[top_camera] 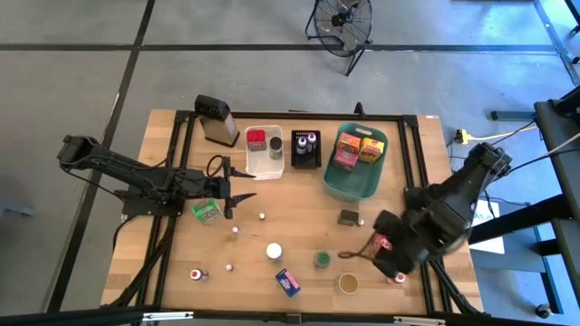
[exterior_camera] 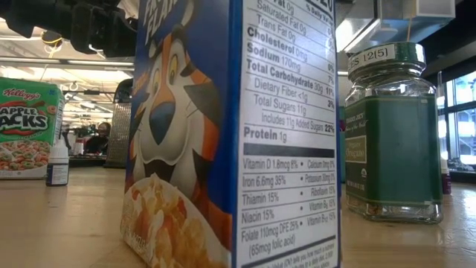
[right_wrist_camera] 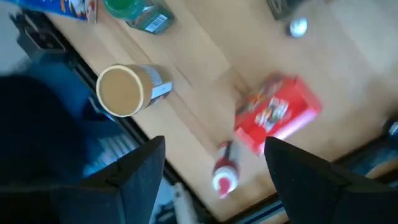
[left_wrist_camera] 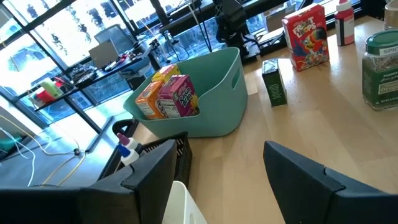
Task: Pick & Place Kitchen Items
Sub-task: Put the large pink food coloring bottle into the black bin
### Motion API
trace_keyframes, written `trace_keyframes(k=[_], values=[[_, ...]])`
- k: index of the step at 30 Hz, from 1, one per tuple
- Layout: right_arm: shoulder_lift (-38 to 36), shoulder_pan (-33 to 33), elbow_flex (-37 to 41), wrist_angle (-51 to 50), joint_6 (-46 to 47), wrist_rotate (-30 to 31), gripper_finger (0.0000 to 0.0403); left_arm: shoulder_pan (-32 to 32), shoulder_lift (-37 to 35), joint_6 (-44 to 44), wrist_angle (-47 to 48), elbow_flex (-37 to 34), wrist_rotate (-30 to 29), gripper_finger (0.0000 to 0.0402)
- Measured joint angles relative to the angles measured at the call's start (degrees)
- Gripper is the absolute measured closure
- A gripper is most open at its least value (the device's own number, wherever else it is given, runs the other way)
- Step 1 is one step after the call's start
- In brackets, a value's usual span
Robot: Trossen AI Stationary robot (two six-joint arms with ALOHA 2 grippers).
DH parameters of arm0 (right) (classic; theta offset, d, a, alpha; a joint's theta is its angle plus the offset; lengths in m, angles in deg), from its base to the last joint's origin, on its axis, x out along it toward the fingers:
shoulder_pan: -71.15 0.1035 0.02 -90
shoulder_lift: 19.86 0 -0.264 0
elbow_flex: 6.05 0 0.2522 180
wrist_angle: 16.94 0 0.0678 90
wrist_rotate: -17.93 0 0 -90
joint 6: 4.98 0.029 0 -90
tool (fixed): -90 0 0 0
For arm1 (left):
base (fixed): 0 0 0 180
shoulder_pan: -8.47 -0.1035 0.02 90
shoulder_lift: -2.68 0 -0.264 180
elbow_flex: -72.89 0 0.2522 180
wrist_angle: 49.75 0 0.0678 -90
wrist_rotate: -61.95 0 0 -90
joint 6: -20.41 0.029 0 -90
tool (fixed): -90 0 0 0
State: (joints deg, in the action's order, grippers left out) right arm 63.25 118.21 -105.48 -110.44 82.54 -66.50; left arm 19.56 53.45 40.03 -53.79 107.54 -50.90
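Many groceries (top_camera: 288,282) scattered on wooden table (top_camera: 299,226); grey floor (top_camera: 72,72).

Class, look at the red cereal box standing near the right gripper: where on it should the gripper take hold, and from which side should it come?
The red cereal box stands upright on the table, so coming from above looks best. Grip it across its narrow width, on the two long edges near the middle. The right gripper hangs open above it, empty; the capped bottle beside the box leaves little room there.

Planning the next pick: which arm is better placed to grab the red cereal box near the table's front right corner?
Right, probably. The right gripper hangs over the red cereal box with open jaws and nothing in them. The left gripper is across the table beside the green packet.
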Motion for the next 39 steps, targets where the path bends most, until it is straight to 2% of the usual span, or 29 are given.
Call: trace_keyframes(k=[3, 5, 10, 20, 27, 39], values=[[0.5, 3.7, 0.0, 0.2, 10.8, 1.1, 0.0125, 0.0, 0.0, 0.0, 0.0, 0.0, 0.0, 0.0164], [1.4, 5.3, 0.0, 0.2, 15.6, -1.0, 0.0125, 0.0, 0.0, -0.2, 0.0, 0.0, 0.0, 0.0164], [4.8, 7.4, 0.0, 0.1, 21.5, -6.5, 0.0125, 0.0, 0.0, -0.5, 0.0, 0.0, 0.0, 0.0164], [12.7, 8.5, 0.1, 0.3, 18.1, -11.6, 0.0125, 0.1, 0.0, -3.7, 0.0, 0.0, 1.0, 0.0164], [12.9, 12.5, 2.9, 1.2, 21.0, -9.9, 0.0125, 0.1, 0.0, -5.5, 0.0, 0.0, 7.4, 0.0164], [12.4, 13.5, 8.3, 8.3, 21.1, -10.6, 0.0125, 0.1, 0.0, -9.4, 1.0, 0.0, 8.0, 0.0164]])
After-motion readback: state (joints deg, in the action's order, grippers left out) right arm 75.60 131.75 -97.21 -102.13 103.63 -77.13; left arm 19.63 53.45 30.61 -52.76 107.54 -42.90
